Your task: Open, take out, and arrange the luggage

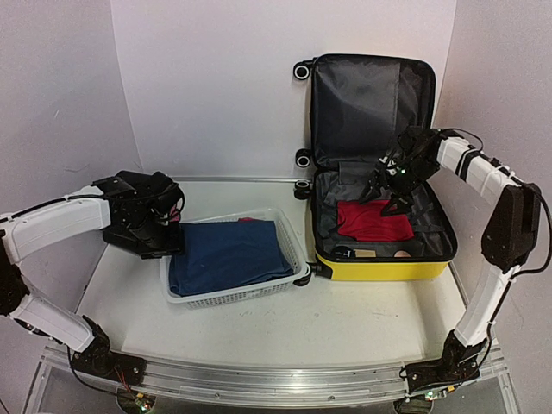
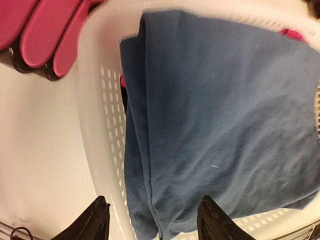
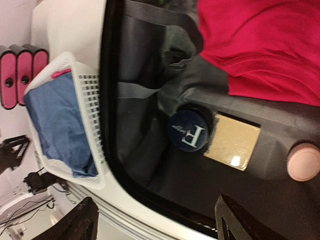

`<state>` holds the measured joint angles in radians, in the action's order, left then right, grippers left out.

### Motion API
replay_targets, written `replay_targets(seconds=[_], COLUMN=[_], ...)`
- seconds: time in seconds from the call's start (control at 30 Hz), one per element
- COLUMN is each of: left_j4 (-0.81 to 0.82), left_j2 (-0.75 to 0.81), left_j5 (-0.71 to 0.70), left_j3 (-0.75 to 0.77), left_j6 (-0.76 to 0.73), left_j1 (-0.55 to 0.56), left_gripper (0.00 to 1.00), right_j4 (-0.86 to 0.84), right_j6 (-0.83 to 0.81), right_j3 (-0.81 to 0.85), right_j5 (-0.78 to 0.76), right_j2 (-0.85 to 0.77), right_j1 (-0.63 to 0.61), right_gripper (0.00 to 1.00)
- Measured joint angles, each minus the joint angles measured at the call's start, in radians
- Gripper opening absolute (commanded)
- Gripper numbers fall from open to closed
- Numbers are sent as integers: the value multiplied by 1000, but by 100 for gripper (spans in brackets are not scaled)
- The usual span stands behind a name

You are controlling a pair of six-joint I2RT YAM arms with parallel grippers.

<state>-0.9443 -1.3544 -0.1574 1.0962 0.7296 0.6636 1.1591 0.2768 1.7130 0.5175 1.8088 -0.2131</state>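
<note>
White table (image 1: 345, 319), basket (image 1: 233, 297) of blue cloth (image 1: 228, 254) beside open luggage (image 1: 379, 267), left hand (image 2: 152, 202) and right hand (image 3: 155, 200) spread

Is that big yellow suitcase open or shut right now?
Open. The yellow hard-shell suitcase has its grey-lined lid standing upright at the back, and a red cloth lies uncovered in the lower half.

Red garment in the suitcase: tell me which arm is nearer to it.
Right. The right arm hangs its open jaws just over the red garment inside the luggage; the left arm sits at the white basket's outer rim, away from the luggage.
</note>
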Motion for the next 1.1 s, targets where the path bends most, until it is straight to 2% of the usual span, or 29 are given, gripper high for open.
replay_targets(seconds=[0.1, 0.2, 0.23, 0.33, 0.4, 0.53, 0.7, 0.9, 1.1], left_j4=[-34, -47, -44, -31, -15, 22, 17, 17, 17], left_j2=[20, 36, 35, 5, -44, -164, -257, -273, -273], left_j5=[-36, -68, -75, -82, -78, -31, 37, 87, 129], left_j3=[73, 172, 211, 324, 408, 510, 534, 552, 563], left_j6=[-25, -71, -92, -164, -220, -313, -376, -422, -436], left_j1=[0, 0, 0, 0, 0, 0, 0, 0, 0], left_gripper=[74, 74, 74, 74, 74, 74, 74, 74, 74], right_j4=[10, 17, 19, 21, 19, 15, 19, 18, 11], right_j6=[-13, -24, -28, -48, -55, -61, -82, -137, -201], right_j3=[10, 36, 48, 97, 140, 185, 220, 271, 344], right_j5=[-53, -106, -123, -191, -246, -350, -445, -551, -605], right_j2=[29, 84, 106, 178, 235, 325, 393, 436, 509], right_j1=[0, -2, -7, -24, -51, -104, -143, -170, -179], right_gripper=[83, 79, 74, 48, 43, 41, 41, 35, 39])
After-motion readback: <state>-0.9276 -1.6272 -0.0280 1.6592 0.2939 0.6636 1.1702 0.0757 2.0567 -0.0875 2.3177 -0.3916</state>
